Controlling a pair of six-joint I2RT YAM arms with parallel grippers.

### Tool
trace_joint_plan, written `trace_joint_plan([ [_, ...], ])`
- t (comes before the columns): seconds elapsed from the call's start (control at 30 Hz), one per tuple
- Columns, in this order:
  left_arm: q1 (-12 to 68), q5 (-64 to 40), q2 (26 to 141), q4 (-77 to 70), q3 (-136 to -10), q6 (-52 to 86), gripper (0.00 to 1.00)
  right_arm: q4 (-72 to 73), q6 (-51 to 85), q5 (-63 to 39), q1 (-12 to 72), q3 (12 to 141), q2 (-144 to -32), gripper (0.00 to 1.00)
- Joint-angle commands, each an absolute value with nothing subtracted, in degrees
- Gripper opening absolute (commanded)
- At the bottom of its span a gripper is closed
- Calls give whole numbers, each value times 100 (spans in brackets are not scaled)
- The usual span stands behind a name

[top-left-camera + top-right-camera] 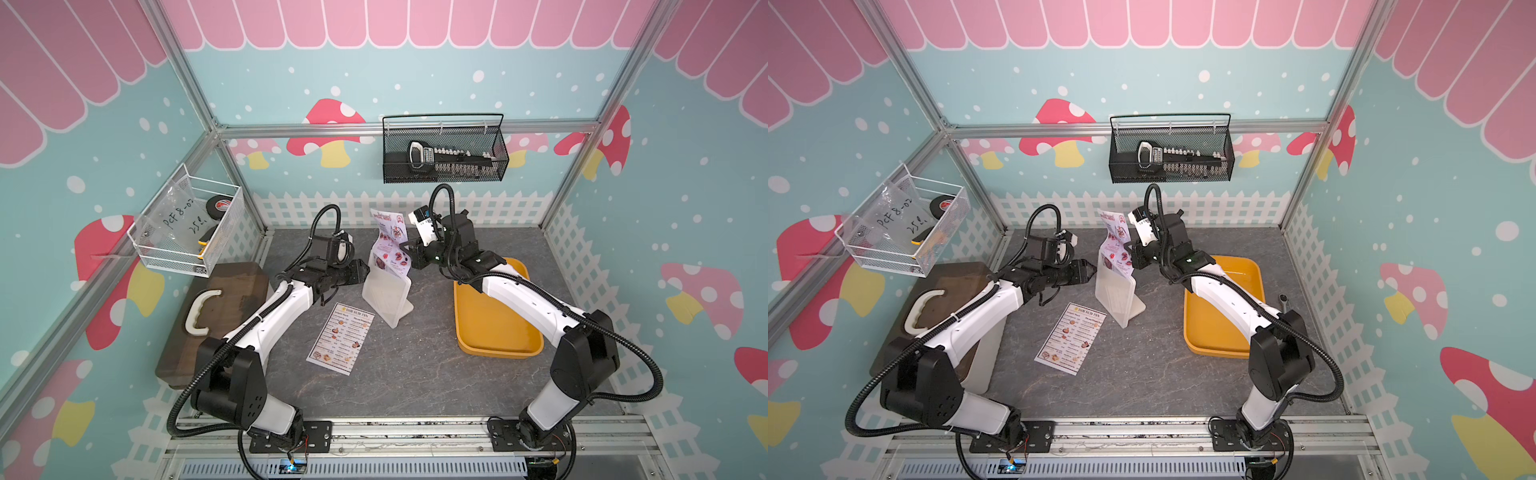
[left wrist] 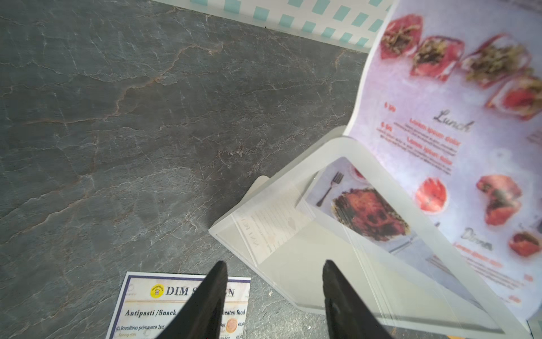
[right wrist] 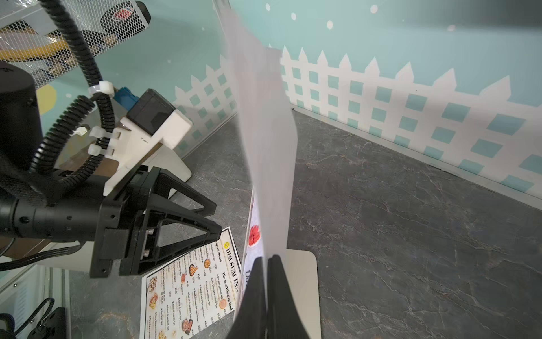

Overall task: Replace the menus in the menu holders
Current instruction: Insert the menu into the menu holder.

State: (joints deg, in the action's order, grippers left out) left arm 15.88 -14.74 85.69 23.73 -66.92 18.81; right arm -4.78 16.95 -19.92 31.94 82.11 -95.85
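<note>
The right gripper (image 3: 267, 259) has its black jaws pressed together on one edge of the white paper sheet with the red "SPECIAL MENU" heading (image 1: 390, 245). That sheet stands bowed above the frosted white plastic tabletop menu holder (image 1: 386, 297). Only its lower corner is down inside the holder's pocket, as the left wrist view shows.

The left gripper (image 2: 274, 264) hangs just beside the holder, jaws about half apart with nothing between them. Whether a tip touches the holder's rim I cannot tell. The other white paper sheet, headed "DIM SUM INN" with a yellow logo (image 1: 340, 338), lies flat on the grey stone-patterned tabletop (image 1: 415, 374) just in front of the holder.

Whether the held sheet is going in or coming out cannot be read from this moment. Either way it should travel along the pocket's line, not across it, because limp paper pinched at one edge will probably buckle. The holder looks light enough to slide or tip, so bracing its rim with the left gripper first seems wise.
</note>
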Motion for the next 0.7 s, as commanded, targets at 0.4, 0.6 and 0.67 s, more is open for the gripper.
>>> trace_joint_plan([
  [0.4, 1578, -1360, 8420, 2337, -6796, 1819, 54, 300, 2145, -2364, 3237, 7664, -8828, 8],
  [0.6, 1575, -1362, 8420, 2318, -6808, 1811, 54, 363, 2232, -2389, 3234, 7463, -8863, 8],
  [0.67, 1571, -1362, 8411, 2323, -6813, 1811, 54, 336, 2191, -2312, 3234, 7443, -8900, 8],
])
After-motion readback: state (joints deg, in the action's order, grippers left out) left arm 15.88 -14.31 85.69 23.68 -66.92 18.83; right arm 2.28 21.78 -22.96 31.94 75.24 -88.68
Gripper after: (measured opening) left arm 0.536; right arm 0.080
